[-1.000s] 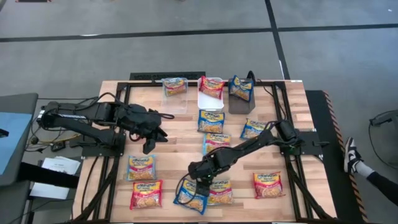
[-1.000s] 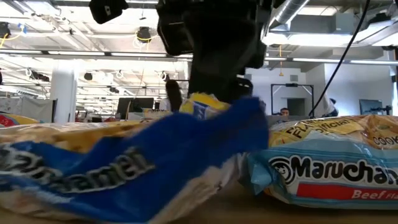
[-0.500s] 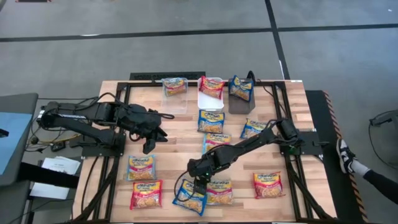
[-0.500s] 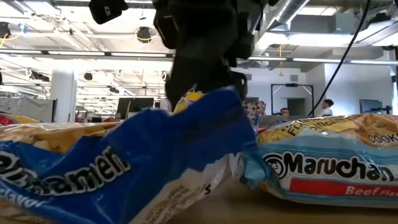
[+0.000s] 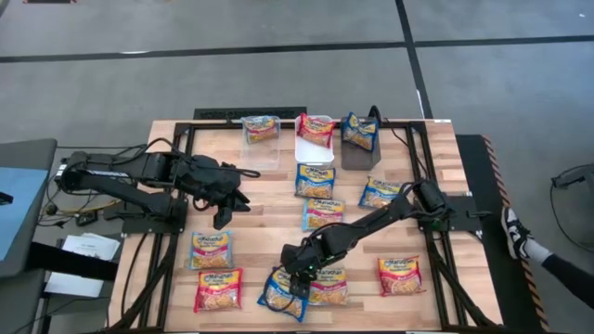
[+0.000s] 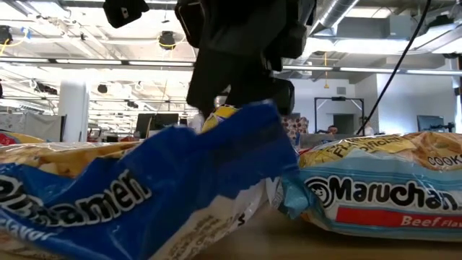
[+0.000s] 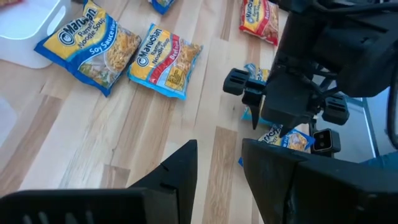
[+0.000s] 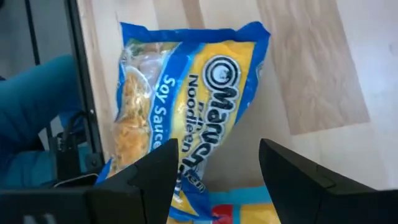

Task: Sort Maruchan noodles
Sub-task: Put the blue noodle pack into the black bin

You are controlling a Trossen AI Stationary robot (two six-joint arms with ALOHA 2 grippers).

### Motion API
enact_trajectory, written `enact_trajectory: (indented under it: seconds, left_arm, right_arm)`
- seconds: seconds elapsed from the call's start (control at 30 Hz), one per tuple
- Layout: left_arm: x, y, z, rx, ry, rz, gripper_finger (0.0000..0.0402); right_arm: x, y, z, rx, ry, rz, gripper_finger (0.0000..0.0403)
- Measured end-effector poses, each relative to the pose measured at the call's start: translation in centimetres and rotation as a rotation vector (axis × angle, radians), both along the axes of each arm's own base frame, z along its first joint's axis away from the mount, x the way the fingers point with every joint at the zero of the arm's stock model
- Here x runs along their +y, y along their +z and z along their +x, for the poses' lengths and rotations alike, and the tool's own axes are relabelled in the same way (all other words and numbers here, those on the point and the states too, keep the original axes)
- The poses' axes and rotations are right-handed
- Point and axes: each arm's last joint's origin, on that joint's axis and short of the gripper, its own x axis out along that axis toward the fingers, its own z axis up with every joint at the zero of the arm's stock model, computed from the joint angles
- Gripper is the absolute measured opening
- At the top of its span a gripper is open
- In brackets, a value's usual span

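Two dark, near-black arms of jointed segments, matte and blocky. Left arm (image 5: 139, 176) thick at the wrist, with thin black cables looping along it. Right arm (image 5: 371, 223) slimmer, links tapering toward a chunky gripper housing (image 7: 292, 93) with squared edges, side knobs and a small lens-like fitting.

The whole bench (image 5: 278, 190) is seen straight down from overhead, the low view is set at bench-top height pressed close against a blue noodle packet (image 6: 144, 198), and that same packet (image 8: 186, 106) is shared closely by the right wrist view and distantly by the left.
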Motion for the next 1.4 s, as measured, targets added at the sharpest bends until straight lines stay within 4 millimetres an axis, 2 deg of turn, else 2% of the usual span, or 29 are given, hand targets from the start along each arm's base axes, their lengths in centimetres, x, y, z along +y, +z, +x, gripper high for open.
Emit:
enact_trajectory:
  seconds: [0.4, 0.53, 0.77, 1.0, 1.17, 1.4]
  left_arm:
    - [0.0, 0.0, 0.0, 0.000, 0.002, -0.001, 0.0112]
    - [0.0, 0.0, 0.0, -0.001, 0.002, -0.001, 0.0112]
    - [0.0, 0.0, 0.0, -0.001, 0.002, -0.002, 0.0112]
    - [0.0, 0.0, 0.0, -0.002, 0.002, -0.001, 0.0112]
    - [0.0, 0.0, 0.0, -0.001, 0.002, 0.000, 0.0112]
    - [0.0, 0.0, 0.0, -0.001, 0.001, 0.000, 0.0112]
  right_arm:
    - [0.6, 0.1, -0.1, -0.020, -0.006, -0.014, 0.0249]
    - [0.8, -1.4, 0.3, -0.005, -0.020, -0.010, 0.0249]
    - [0.9, -2.8, 0.4, 0.031, -0.022, -0.014, 0.0249]
    - [0.7, -2.8, 0.4, 0.039, -0.064, -0.025, 0.0240]
    - [0.6, -2.7, 0.5, 0.028, -0.089, -0.027, 0.0179]
    - [0.6, -2.6, 0.7, 0.008, -0.103, -0.015, 0.0033]
